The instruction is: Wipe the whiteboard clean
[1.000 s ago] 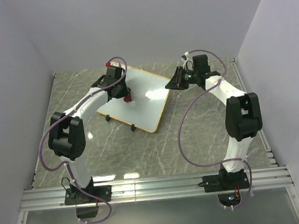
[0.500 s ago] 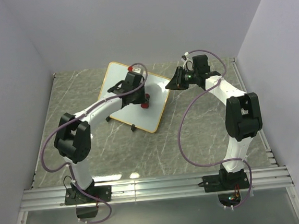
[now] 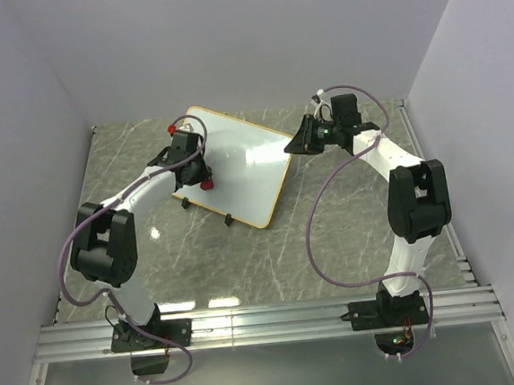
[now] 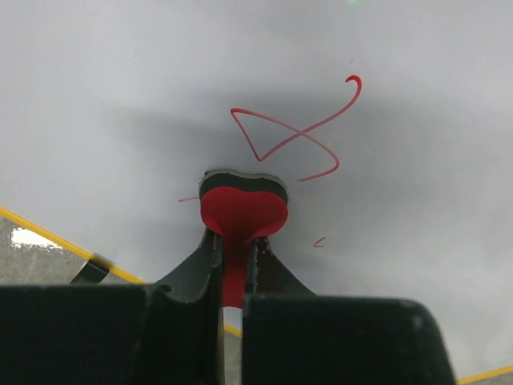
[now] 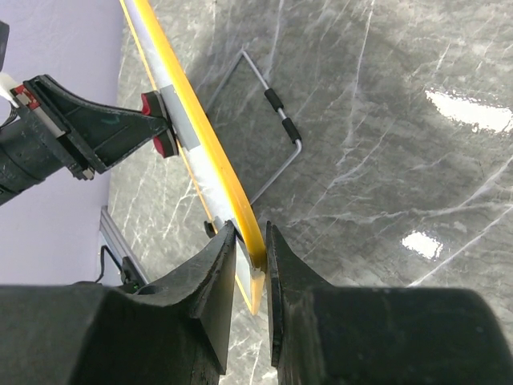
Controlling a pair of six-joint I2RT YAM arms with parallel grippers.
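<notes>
The whiteboard (image 3: 241, 162) lies tilted on the table at the back, white with a yellow-orange rim and two black clips on its near edge. My left gripper (image 3: 204, 184) is shut on the red eraser (image 4: 243, 212), whose pad presses on the board near its left side. A red scribble (image 4: 296, 136) and small red marks sit just beyond the eraser. My right gripper (image 5: 250, 245) is shut on the board's yellow rim (image 5: 216, 156) at its right corner and holds it raised. The left gripper and the eraser (image 5: 158, 124) also show in the right wrist view.
A wire stand (image 5: 276, 120) under the board rests on the grey marble table (image 3: 333, 240). Purple-grey walls close in the left, back and right. An aluminium rail (image 3: 268, 322) runs along the near edge by the arm bases.
My left gripper swept the eraser across the board to the right and has come back to the left side. The right arm and the board have not moved.
</notes>
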